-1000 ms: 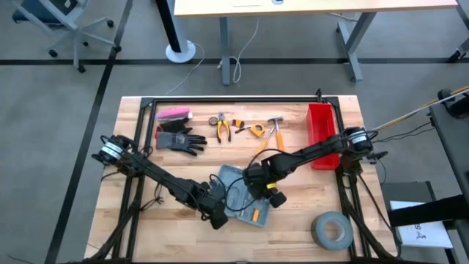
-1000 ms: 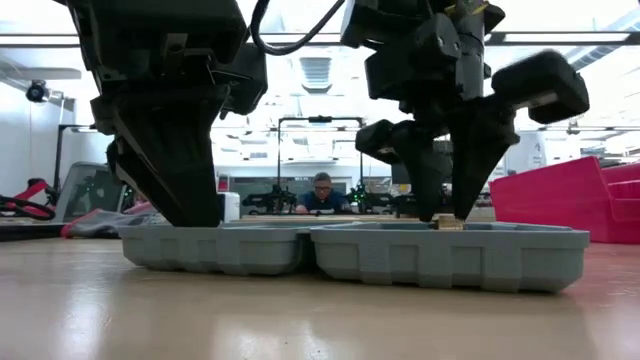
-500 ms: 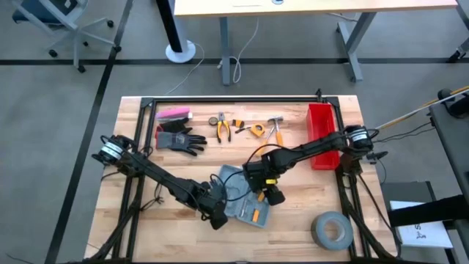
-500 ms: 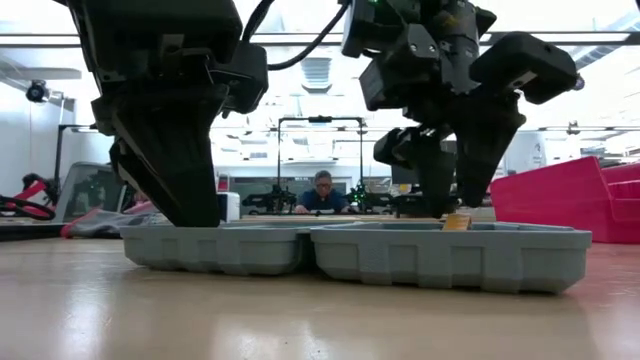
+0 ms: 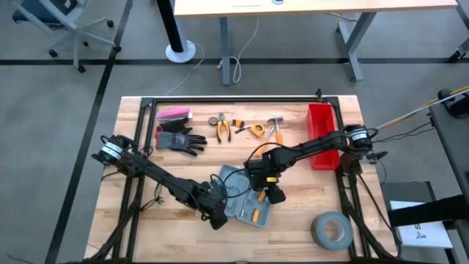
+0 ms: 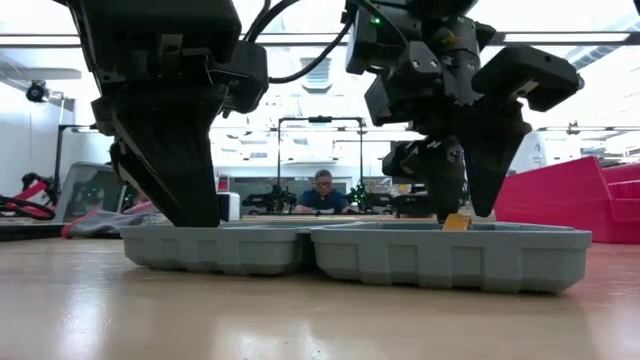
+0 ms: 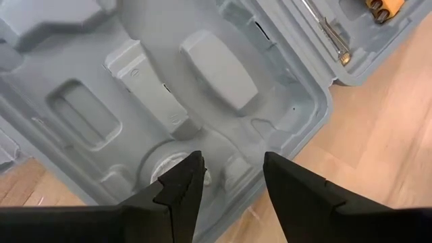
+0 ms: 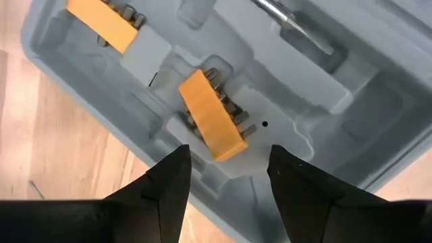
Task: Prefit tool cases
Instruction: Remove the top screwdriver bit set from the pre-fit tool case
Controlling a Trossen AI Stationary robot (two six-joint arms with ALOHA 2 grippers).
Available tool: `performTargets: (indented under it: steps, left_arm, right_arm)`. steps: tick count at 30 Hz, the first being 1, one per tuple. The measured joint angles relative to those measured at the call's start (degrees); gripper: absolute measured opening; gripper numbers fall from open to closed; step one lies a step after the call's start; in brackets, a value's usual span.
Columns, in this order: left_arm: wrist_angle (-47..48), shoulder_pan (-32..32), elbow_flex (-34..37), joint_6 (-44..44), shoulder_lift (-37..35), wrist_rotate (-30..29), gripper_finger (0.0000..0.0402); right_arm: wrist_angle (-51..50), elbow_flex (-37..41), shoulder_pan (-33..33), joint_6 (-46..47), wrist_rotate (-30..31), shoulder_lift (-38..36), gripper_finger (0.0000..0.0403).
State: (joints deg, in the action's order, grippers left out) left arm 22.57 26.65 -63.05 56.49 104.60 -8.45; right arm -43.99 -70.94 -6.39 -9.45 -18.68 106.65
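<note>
Tool case open flat, table centre-front; likely rigid, light, slick plastic (grip rim wall). Left gripper at 7 o'clock, right gripper at 3, both parted, empty.

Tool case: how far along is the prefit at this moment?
Not done yet: the tool case lies open with one orange bit holder seated and another loose in one half. In hand: the right gripper hovers open above one; the left gripper straddles the other half's rim. Left: pliers and hammer on the table.
</note>
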Motion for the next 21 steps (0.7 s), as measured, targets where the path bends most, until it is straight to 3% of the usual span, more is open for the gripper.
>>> performTargets:
  steps: [21]
  left_arm:
    - [0.0,-0.2,0.0,0.7,0.0,-1.5,0.0165]
  right_arm:
    - [3.6,0.1,-2.4,5.1,-6.4,0.3,0.0165]
